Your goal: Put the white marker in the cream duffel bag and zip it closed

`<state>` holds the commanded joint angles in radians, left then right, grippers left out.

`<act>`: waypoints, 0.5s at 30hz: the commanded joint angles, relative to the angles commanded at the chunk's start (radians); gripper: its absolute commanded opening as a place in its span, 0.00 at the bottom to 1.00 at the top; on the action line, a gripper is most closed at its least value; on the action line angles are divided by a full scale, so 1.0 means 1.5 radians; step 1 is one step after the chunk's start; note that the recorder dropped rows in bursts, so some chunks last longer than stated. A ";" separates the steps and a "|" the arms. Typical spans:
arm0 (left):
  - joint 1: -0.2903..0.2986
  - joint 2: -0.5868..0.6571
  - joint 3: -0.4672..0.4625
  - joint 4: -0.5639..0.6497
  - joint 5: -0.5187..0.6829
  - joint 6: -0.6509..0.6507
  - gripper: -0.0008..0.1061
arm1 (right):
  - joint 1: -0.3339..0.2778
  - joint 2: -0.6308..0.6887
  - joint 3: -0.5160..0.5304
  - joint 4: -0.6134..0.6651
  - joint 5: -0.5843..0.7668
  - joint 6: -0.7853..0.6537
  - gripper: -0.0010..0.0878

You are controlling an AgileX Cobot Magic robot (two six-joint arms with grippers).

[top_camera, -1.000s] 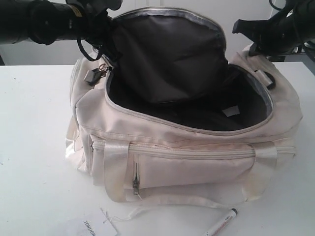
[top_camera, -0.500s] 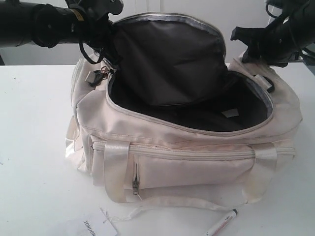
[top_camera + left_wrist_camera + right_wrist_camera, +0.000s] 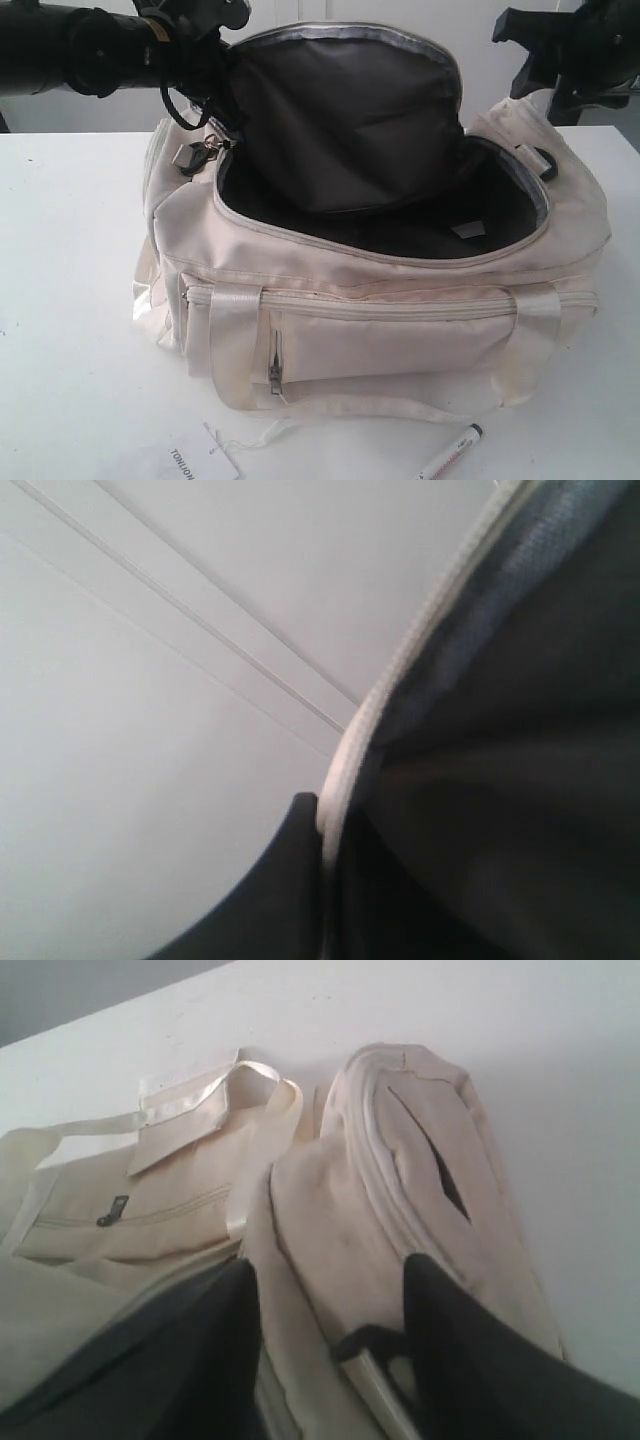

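White tabletop (image 3: 70,330): paper tag (image 3: 190,462) and white marker (image 3: 452,452) before cream duffel bag (image 3: 400,340).

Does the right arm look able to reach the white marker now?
Probably yes: the right end effector is open above the cream duffel bag, and the white marker lies uncovered on the table in front; only the bag lies between.

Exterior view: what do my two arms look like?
Both arms are black. The left arm is a thick cylinder with a small yellow mark and a looping black cable. The right gripper is blocky, with two flat dark fingers.
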<state>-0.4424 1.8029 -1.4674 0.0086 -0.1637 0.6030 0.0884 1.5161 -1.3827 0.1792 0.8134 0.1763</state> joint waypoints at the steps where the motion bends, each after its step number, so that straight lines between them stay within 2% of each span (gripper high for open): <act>1: 0.000 0.000 0.000 0.000 0.000 0.000 0.01 | 0.001 -0.005 0.000 0.000 0.012 0.000 0.50; 3: 0.000 0.000 0.000 0.000 0.000 0.000 0.01 | 0.001 -0.016 0.000 0.000 0.041 -0.005 0.46; 8: 0.000 0.000 0.000 0.000 0.000 0.000 0.01 | 0.001 -0.046 0.008 0.001 0.093 -0.030 0.22; 11: 0.000 0.000 0.000 0.000 0.000 0.000 0.01 | 0.001 -0.077 0.034 0.001 0.101 -0.031 0.12; 15: 0.000 0.000 0.000 0.000 0.000 0.000 0.01 | 0.001 -0.119 0.079 0.002 0.098 -0.046 0.06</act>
<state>-0.4424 1.8029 -1.4674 0.0086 -0.1637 0.6030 0.0895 1.3373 -1.2637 0.1827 0.9610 0.1077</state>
